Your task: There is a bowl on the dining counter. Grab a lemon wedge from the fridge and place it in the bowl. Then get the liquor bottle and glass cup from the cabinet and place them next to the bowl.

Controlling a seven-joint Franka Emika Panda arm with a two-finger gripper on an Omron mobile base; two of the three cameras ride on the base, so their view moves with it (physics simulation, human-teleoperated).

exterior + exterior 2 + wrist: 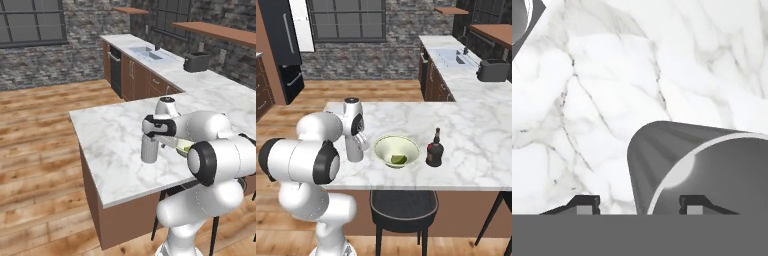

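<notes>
The glass cup point(354, 150) stands on the dining counter point(466, 165) near its front edge, just beside the bowl point(396, 150); the gripper point(639, 202) straddles its rim with jaws parted, so it should lift straight up, lest a finger tip it.

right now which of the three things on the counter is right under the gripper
The glass cup, the grey ribbed tumbler standing to the left of the bowl as the right base view shows it. The gripper is directly above it; the dark bottle is beyond the bowl.
</notes>
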